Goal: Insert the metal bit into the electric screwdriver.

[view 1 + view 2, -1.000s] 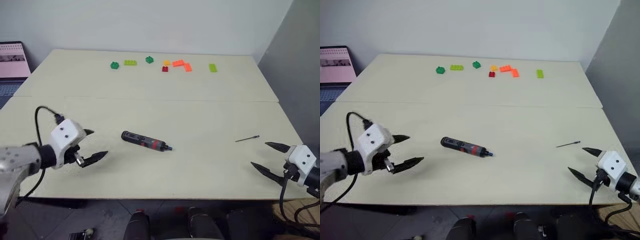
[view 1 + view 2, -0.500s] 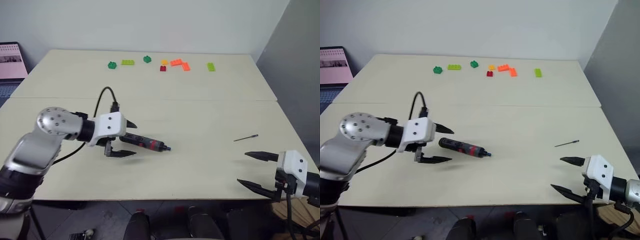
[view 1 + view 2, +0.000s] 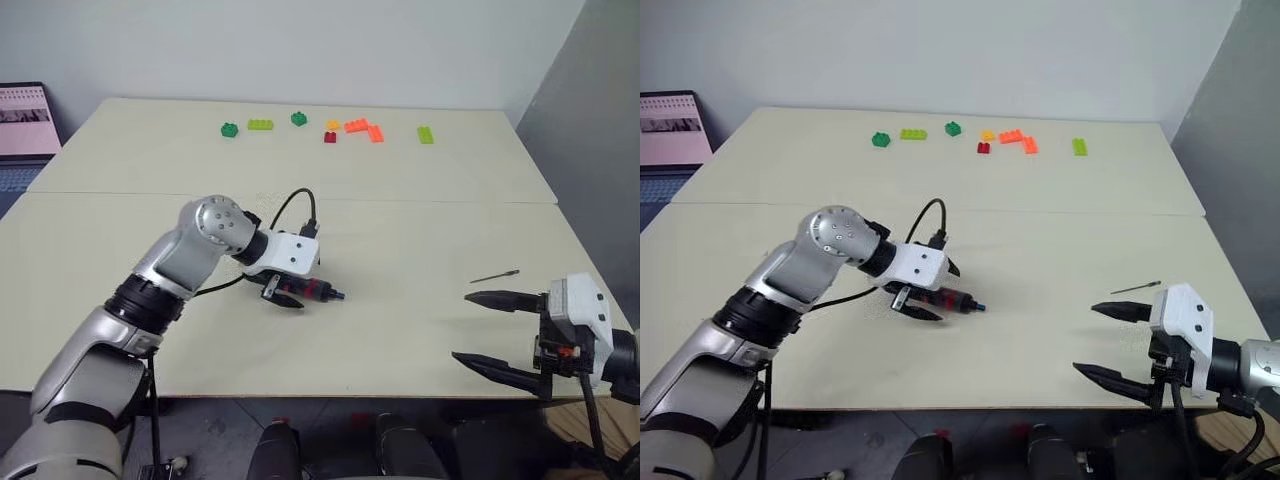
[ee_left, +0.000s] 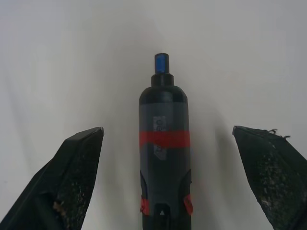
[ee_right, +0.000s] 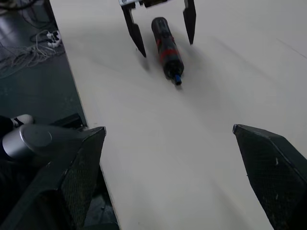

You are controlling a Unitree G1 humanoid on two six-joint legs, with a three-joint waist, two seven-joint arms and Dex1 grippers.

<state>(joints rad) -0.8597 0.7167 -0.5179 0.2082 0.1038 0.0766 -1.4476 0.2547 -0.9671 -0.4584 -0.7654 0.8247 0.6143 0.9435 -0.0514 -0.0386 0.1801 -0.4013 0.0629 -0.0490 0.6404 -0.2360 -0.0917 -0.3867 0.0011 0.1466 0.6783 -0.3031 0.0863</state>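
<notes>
- While the left gripper (image 3: 287,290) straddled the electric screwdriver (image 3: 312,290) with its jaws spread wide and not yet touching it, I judged that a closing off centre could roll the round body away.
- If the jaws closed too near the front, they could cover the red band and leave little room for the insertion.
- The right gripper (image 3: 498,332) hovered at the near right edge of the worktop (image 3: 420,230), jaws released and empty; the metal bit (image 3: 495,276) lay just beyond it and could easily be pushed or slip from the pointed fingers.
- The screwdriver was a slim dark cylinder with a small blue tip, lying near the middle of the worktop, tip to the right.
- The bit was a thin dark needle, well apart from the screwdriver.
- Coloured toy bricks (image 3: 352,127) lay at the far side.
</notes>
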